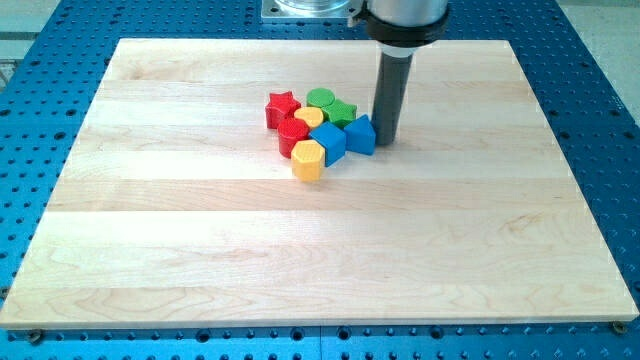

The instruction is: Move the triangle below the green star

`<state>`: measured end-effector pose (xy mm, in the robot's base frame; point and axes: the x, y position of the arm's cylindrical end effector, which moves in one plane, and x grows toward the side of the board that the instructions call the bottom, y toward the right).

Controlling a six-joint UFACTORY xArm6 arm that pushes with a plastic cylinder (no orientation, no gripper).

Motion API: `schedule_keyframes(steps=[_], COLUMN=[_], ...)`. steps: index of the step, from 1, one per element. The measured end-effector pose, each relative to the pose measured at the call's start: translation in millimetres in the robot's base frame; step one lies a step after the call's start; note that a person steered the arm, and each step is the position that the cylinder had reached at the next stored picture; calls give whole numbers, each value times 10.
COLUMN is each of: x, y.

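Blocks sit packed in one cluster on the wooden board (200,250), slightly toward the view's top from its middle, and several hide parts of each other. Taking the blue triangle (362,134) as the landmark: my tip (386,139) stands just to its right, touching or nearly so; the contact itself cannot be made out. There is no pincer here, only the dark rod, so nothing opens or closes. The rod's upper end runs into a grey mount cut off by the view's top edge.

Left of the triangle lies a blue cube (327,142), touching it. Above and left of the triangle sits the green star (342,111), its shape hard to read, partly overlapping a green cylinder (321,98) farther left. A yellow block (309,117) is mostly hidden in the cluster's middle, shape unclear. A red block (293,135) sits left of the cube, a red star (283,107) at the cluster's far left, and a yellow hexagon (308,159) below and left of the triangle.

The board rests on a blue perforated table (600,120).
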<state>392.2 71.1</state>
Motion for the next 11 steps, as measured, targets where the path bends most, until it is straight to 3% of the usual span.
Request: schedule_keyframes(steps=[3, 4, 5, 6, 8, 9, 11], x=[138, 738, 975, 720, 612, 461, 683], y=[-77, 64, -207, -185, 96, -123, -457])
